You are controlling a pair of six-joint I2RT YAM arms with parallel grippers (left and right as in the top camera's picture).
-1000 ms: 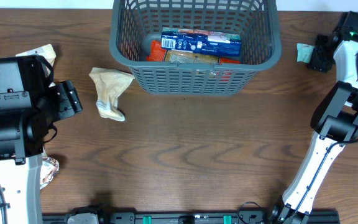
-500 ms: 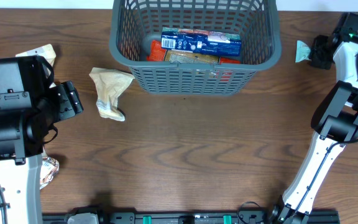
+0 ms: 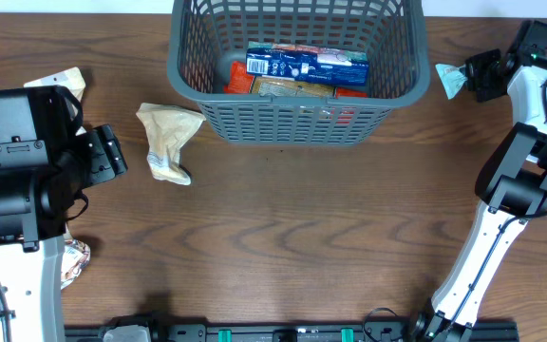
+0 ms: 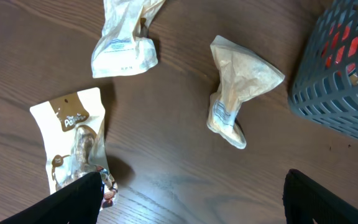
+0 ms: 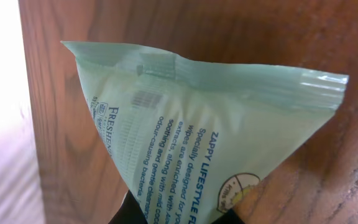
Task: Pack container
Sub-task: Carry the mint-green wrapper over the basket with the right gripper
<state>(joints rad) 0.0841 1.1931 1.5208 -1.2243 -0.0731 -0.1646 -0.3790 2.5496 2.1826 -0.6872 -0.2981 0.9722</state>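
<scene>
The right hand (image 3: 467, 78) has slid left since a second ago, and the pale green packet (image 3: 448, 80) has come with it, now just off the container's right-hand rim! The jaws have snapped in too: they are clamped on that packet, and the right wrist view shows the 2 dark fingers pinching its lower edge, with printed text running across the wrapper. Whether the packet is clear of the worktop (image 3: 302, 237) I cannot tell.

The container (image 3: 292, 122) has not budged. It sits at the far middle of the worktop, between the 2 arms, its slotted grey walls upright. Inside lie a blue packet (image 3: 307, 65), a tan one (image 3: 297, 89) just in front of it, and red-orange wrappers beneath them.

Over on the other side, the left hand (image 4: 193, 193) hangs with its jaws spread wide, nothing between them. Below its camera lie 3 packets, well apart from each other: a crumpled beige packet (image 4: 238, 93) near the container's left wall, a white packet (image 4: 124, 43), and a white-and-brown pouch (image 4: 73, 146) beside the hand's left finger.
</scene>
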